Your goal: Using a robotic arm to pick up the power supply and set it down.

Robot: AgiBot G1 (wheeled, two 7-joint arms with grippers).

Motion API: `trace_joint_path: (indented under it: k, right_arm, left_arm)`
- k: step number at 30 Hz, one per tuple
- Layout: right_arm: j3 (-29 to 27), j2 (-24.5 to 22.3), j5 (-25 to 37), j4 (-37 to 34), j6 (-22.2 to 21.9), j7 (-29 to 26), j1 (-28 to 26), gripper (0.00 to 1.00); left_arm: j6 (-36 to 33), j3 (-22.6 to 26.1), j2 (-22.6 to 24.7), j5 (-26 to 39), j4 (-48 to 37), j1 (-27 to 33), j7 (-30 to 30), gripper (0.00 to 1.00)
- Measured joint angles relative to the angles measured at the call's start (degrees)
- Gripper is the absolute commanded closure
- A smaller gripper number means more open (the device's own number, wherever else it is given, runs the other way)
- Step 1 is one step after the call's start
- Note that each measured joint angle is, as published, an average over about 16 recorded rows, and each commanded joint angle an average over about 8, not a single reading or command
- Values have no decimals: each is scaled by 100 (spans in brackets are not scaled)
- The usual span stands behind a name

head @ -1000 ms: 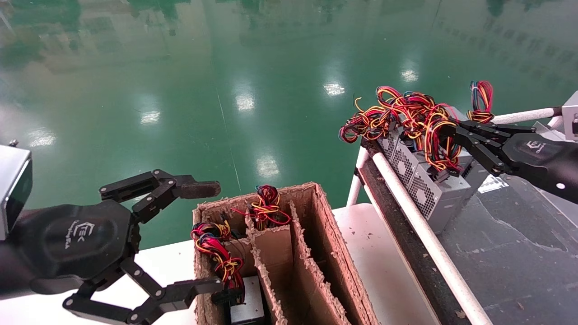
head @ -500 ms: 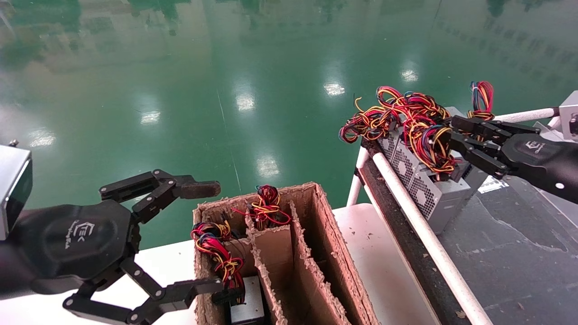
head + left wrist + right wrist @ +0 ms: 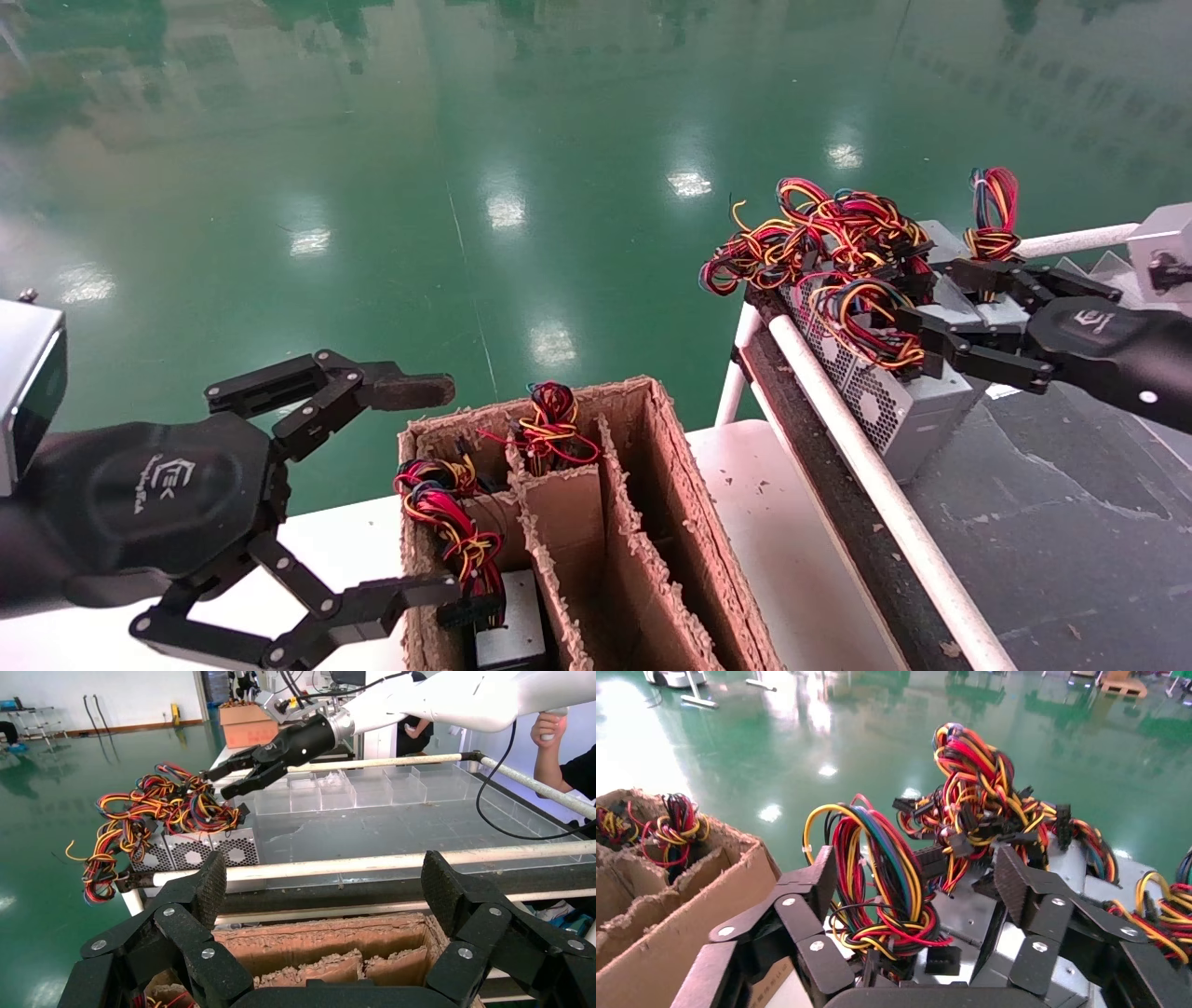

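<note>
Over the last second we see the right gripper (image 3: 934,300) sink lower over the row of power supplies (image 3: 885,373) on the dark belt, its wrist dropping and levelling out. Its fingers, which were closed tight together among the wires, have spread apart, and they now straddle the top of the nearest power supply (image 3: 1018,952), one finger on each side. The wire bundle (image 3: 861,317) beside them, red, yellow, black and blue, stands up in a loop.

head cam high, looking fwd/down, both wrist cams close, all share cardboard box (image 3: 596,522)
</note>
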State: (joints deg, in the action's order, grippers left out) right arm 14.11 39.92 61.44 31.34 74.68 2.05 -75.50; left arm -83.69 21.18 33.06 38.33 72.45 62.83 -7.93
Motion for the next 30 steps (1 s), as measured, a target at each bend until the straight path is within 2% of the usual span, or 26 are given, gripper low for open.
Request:
trace_joint_path:
  k: [16, 30]
  right_arm:
    - [-247, -174, -532, 230, 447, -13, 221, 0]
    - [-187, -245, -884, 1072, 644, -232, 484, 0]
  left_arm:
    - [1, 1, 0, -1, -1, -1, 1, 0]
    - [1, 1, 0, -1, -3, -1, 1, 0]
